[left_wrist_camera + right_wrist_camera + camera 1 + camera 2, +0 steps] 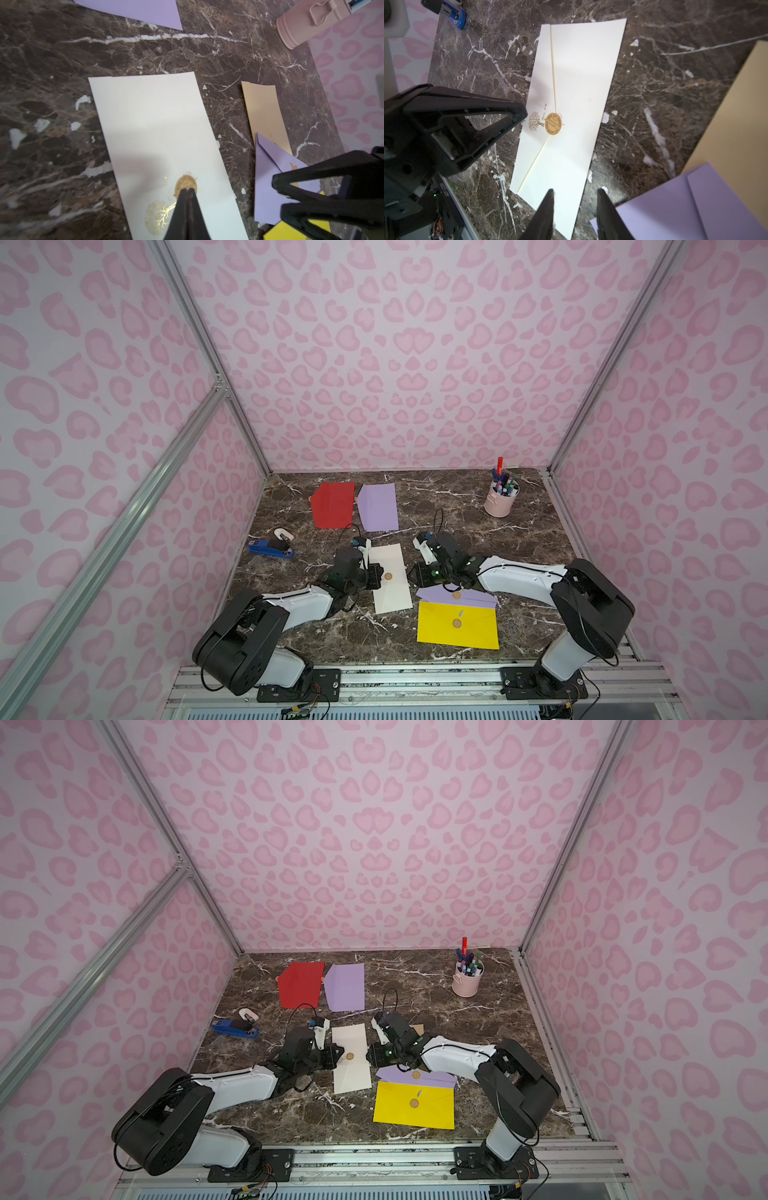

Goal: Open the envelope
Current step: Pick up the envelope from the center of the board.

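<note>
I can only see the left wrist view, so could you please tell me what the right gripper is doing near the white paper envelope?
Observer: The right gripper is open and empty, straddling a long edge of the white paper envelope: one finger over the paper, the other beyond it.
Operator: Thanks. Is the flap lifted?
Observer: No; the right wrist view shows it flat, its edges meeting under the round gold seal sticker.
Operator: Anything behind that I miss?
Observer: A red paper envelope lies at the back of the marble table, beside a lilac paper envelope.

Robot lab booth: aluminium frame (124, 524), pink printed walls (395, 364).
</note>
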You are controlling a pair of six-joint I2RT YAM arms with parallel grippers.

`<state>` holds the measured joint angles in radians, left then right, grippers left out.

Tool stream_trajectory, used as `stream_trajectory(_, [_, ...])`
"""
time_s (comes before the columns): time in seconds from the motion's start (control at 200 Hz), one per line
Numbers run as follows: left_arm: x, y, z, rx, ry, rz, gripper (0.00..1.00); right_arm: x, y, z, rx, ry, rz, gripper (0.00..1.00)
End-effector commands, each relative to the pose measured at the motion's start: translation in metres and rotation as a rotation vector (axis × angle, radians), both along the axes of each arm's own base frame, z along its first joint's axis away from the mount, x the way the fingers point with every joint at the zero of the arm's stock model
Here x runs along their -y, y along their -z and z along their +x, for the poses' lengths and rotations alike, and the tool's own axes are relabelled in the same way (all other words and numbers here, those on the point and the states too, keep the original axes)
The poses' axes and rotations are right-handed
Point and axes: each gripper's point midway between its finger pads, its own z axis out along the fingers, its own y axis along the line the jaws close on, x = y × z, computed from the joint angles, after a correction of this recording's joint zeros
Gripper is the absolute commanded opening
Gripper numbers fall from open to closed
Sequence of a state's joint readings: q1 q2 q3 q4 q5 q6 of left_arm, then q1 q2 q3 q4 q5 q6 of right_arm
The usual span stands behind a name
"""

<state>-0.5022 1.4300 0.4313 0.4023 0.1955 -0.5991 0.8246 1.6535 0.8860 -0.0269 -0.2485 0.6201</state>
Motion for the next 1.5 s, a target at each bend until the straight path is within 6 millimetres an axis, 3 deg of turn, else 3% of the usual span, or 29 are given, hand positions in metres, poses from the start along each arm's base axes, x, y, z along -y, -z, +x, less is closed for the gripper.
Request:
stream_trajectory(0.0, [-0.005, 0.006, 0.002, -0.007, -0.016, 0.036, 0.03, 0.000, 0.000, 0.000, 0.008, -0.008, 0.003, 0.35])
stream_trajectory(0.625, [-0.022, 0.020, -0.003, -0.041, -0.068, 0.092, 0.03, -0.004, 0.009, -0.003, -0.033, -0.019, 0.035, 0.37])
stream_trajectory(1.495, [-0.028, 0.041, -0.014, -0.104, -0.080, 0.108, 0.03, -0.008, 0.032, -0.019, -0.202, -0.014, 0.146, 0.39])
